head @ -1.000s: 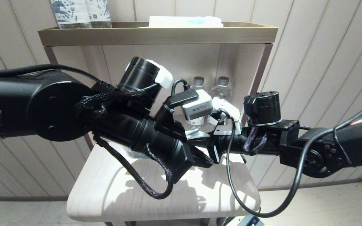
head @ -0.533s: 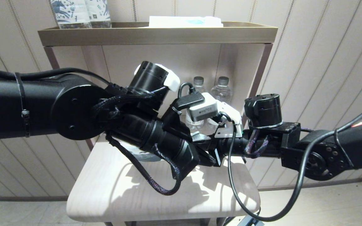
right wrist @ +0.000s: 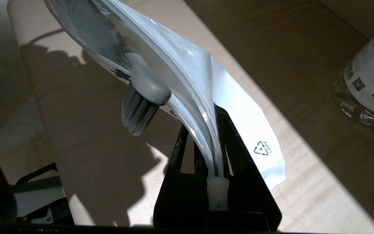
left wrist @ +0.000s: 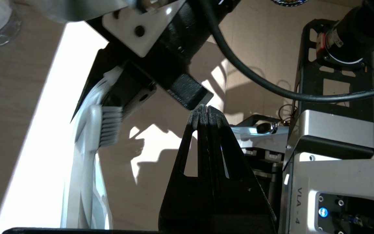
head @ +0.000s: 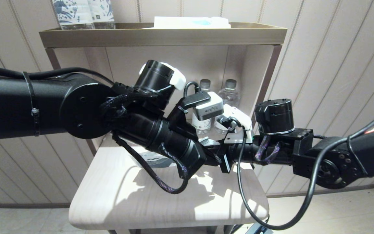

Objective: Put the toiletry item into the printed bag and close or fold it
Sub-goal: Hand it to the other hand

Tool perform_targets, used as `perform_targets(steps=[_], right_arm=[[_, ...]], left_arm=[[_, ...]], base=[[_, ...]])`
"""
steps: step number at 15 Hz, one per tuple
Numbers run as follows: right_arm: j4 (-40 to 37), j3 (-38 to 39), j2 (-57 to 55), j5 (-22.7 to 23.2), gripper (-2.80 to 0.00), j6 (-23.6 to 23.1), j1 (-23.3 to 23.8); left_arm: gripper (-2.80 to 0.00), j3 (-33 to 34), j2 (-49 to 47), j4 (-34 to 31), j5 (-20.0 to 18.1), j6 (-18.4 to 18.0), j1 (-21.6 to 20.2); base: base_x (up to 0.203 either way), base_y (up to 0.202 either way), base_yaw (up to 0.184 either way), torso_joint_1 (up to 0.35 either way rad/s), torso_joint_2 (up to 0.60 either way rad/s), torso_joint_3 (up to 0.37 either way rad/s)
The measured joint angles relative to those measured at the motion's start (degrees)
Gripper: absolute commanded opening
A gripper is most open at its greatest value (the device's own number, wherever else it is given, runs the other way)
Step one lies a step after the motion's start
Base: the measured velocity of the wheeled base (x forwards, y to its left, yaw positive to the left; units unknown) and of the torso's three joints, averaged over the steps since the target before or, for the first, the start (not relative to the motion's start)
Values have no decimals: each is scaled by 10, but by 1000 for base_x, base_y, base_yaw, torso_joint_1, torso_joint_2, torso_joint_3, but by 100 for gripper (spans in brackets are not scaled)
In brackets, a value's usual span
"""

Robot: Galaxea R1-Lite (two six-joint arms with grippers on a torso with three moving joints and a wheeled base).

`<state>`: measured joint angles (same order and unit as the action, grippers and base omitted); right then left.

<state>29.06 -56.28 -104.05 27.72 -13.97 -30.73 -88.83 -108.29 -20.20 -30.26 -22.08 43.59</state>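
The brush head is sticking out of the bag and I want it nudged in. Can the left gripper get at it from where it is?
Probably yes. The left gripper, shut and empty, sits close beside the toothbrush bristles, with open space between them. The right gripper clamps the printed bag edge just beyond, so there is little room.

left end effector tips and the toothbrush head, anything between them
Nothing: in the left wrist view only sunlit table shows between the shut left end effector and the toothbrush.

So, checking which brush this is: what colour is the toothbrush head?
Grey, with grey bristles: the toothbrush head sticks out of the bag's mouth, clearest in the right wrist view.
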Motion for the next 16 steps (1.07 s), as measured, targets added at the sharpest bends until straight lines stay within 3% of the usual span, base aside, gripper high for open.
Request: perform_targets(steps=[16], right_arm=[[7, 12, 6, 4, -280, -1, -3]], left_arm=[[-280, -27, -7, 1, 2, 8, -44]], base=[[0, 0, 0, 0, 0, 0]])
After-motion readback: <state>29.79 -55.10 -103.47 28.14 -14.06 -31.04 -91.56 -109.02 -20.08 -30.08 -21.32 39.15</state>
